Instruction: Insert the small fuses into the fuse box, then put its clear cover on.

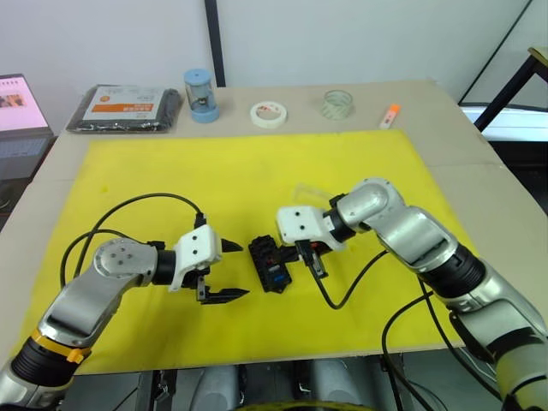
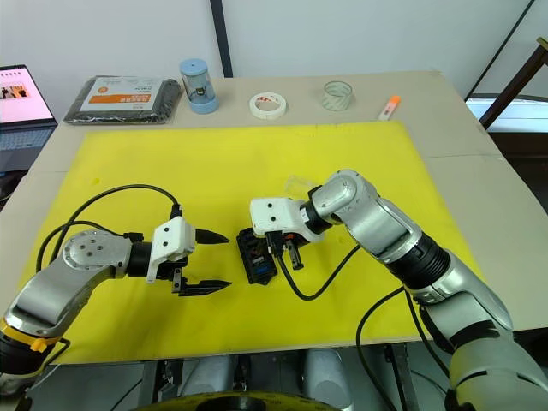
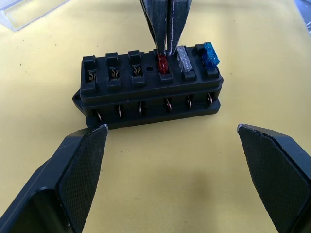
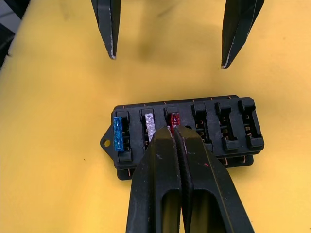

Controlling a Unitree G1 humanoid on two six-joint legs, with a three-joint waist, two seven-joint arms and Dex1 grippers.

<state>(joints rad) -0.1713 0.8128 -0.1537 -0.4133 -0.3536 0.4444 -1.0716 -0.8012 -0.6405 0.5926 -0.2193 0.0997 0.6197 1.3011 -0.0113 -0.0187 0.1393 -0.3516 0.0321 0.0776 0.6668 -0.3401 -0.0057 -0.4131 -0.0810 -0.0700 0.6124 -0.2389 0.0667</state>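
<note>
The black fuse box [image 3: 148, 97] lies on the yellow mat [image 1: 257, 171] between my two grippers. Three small fuses stand in one row of its slots: red [image 3: 163, 63], white [image 3: 183, 58] and teal [image 3: 210, 54]. The other three slots of that row are empty. My right gripper [image 4: 173, 130] is shut, its tips resting on top of the red fuse [image 4: 174, 119]. On the opposite side of the box my left gripper [image 3: 171, 127] is open, holding nothing. The clear cover [image 2: 295, 182] lies on the mat just beyond the right gripper.
Along the table's far edge are a black packet with an orange label [image 1: 124, 107], a blue cylinder [image 1: 201, 94], a white tape roll [image 1: 268, 113], a clear tape roll [image 1: 337, 104] and an orange marker [image 1: 390, 114]. A laptop [image 1: 21, 103] stands at far left.
</note>
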